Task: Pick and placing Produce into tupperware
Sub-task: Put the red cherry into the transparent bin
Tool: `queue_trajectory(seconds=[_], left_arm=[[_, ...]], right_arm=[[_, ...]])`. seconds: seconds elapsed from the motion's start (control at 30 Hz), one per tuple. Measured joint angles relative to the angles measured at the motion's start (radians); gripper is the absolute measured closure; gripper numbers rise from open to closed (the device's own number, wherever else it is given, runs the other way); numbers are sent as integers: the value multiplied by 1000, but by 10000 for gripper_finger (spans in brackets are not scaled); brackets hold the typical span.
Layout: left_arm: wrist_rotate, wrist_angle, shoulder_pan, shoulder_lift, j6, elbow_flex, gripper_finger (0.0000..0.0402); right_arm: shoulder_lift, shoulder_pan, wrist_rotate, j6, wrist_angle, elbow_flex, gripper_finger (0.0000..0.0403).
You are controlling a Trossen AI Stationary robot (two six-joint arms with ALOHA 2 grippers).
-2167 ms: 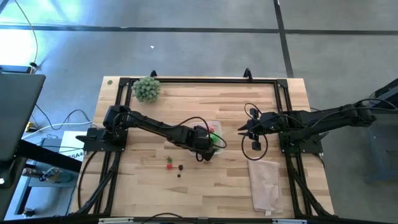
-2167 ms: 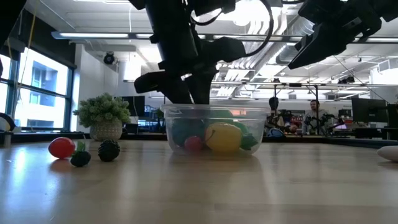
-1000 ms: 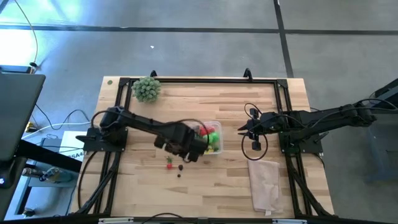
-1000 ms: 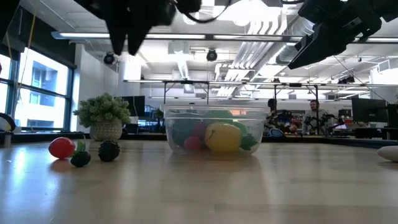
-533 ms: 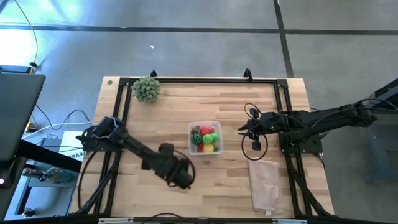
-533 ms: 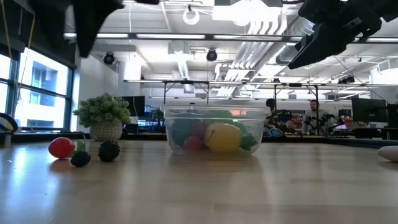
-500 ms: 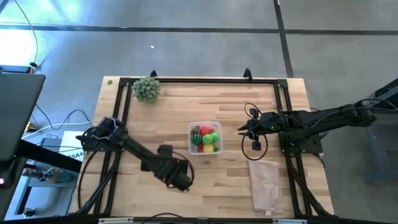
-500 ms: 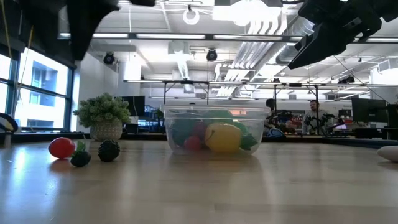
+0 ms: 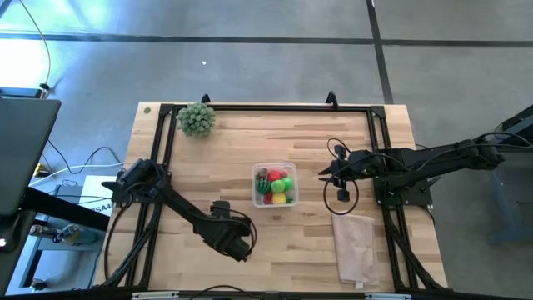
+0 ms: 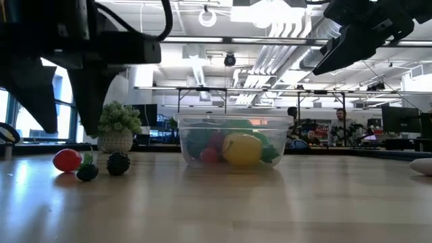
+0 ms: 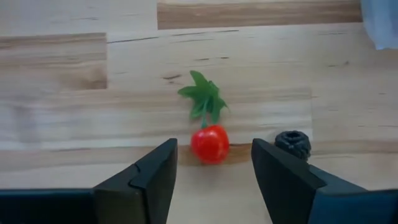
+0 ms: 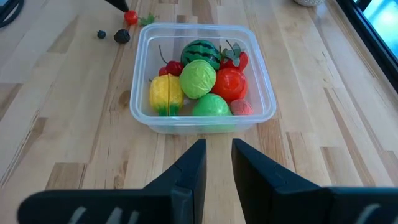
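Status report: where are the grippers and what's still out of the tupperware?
Left gripper open, lined up on red radish on the table. Right gripper parked, empty, facing the tupperware. Dark berry also still out. Nothing in the way.

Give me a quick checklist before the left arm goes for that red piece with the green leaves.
1. Left end effector open: ok, its fingers stand apart.
2. Aligned with the target: ok, the red leafy piece sits in line with the gap between the fingers.
3. Target free of neighbours: ok, the dark berry lies beside it, not touching.
4. Tupperware has room: cannot tell, it already holds several pieces.
5. Right end effector out of the way: ok, it hangs beside the tupperware, holding nothing.
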Motion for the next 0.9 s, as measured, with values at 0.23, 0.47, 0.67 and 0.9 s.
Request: queue_trajectory(seconds=[0.23, 0.47, 0.67, 0.9], left_arm=[[7, 90, 0, -1, -5, -65, 203], [19, 147, 0, -1, -31, -107, 202], [26, 183, 0, -1, -35, -133, 202], [21, 194, 0, -1, -57, -137, 202]], right_arm=[[0, 0, 0, 0, 0, 0, 336], [0, 0, 0, 0, 0, 0, 336], [0, 0, 0, 0, 0, 0, 336], [0, 0, 0, 0, 0, 0, 336]])
